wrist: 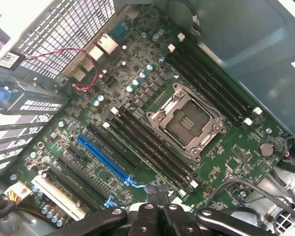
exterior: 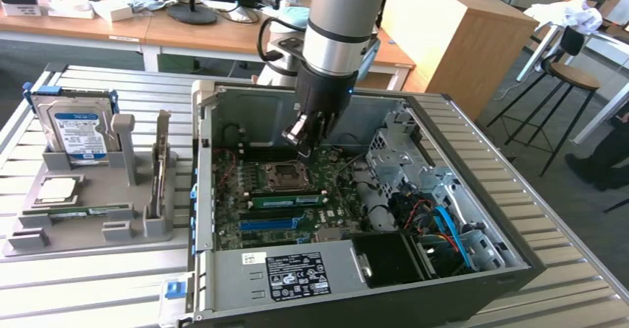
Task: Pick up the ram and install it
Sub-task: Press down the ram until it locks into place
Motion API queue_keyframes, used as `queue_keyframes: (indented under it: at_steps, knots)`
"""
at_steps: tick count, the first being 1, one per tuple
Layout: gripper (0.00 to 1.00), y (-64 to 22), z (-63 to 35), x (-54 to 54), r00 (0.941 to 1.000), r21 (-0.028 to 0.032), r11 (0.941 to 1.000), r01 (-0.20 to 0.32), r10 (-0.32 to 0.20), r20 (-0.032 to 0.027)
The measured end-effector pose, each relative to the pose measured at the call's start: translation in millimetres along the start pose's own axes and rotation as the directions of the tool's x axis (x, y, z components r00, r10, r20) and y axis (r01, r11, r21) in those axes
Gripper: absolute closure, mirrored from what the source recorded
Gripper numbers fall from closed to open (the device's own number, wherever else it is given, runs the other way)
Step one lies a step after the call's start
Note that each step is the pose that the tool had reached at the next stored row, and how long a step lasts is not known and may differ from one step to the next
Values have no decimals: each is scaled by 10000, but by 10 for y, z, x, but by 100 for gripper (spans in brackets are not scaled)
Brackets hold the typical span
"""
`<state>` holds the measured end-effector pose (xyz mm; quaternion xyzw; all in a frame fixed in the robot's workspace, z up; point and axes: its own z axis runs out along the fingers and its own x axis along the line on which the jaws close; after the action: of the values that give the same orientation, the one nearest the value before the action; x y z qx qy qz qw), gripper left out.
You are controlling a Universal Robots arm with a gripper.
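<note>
Inside the open computer case (exterior: 208, 195) on the slatted metal desk (exterior: 88, 291), the end effector (exterior: 303, 138) hangs over the motherboard (exterior: 294, 203), just above the CPU socket (exterior: 285, 172), with its fingers pressed together and nothing between them. In the wrist view the closed fingertips (wrist: 156, 192) sit above the board near the end of the black memory slots (wrist: 152, 147) that run beside the empty socket (wrist: 186, 122), with a blue expansion slot (wrist: 101, 157) a little further off. The ram (exterior: 287, 200), a narrow green stick, lies seated across the motherboard just nearer than the socket, apart from the end effector. On the exterior view's left, a grey holder tray (exterior: 88, 232) stands beside the case, carrying a hard drive (exterior: 76, 133) upright at its far end and a thin card (exterior: 160, 162) standing on edge
</note>
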<state>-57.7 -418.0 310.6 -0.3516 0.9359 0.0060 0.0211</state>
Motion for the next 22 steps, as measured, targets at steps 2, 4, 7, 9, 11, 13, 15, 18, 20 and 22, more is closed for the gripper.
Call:
queue_keyframes:
  at_steps: [2, 4, 7, 9, 11, 13, 15, 18, 20, 22]
  knots:
    - [90, 0, 1, 0, 9997, 11, 9997, -253, 253, 2]
    - [90, 0, 1, 0, 9981, 26, 9981, -613, 613, 0]
    - [90, 0, 2, 0, 9932, 51, 9932, -1161, 1161, 0]
    - [90, 0, 2, 0, 9886, 66, 9886, -1505, 1505, 0]
    - [90, 0, 3, 0, 9830, 80, 9830, -1836, 1836, 1]
    - [90, 0, 3, 0, 9768, 94, 9768, -2141, 2141, 2]
    - [90, 0, 3, 0, 9696, 107, 9695, -2449, 2449, 3]
    - [90, 0, 4, 0, 9564, 128, 9563, -2922, 2922, 6]
    - [90, 0, 6, 0, 9459, 142, 9459, -3243, 3243, 10]
    - [90, 0, 7, 0, 9340, 157, 9339, -3573, 3573, 13]
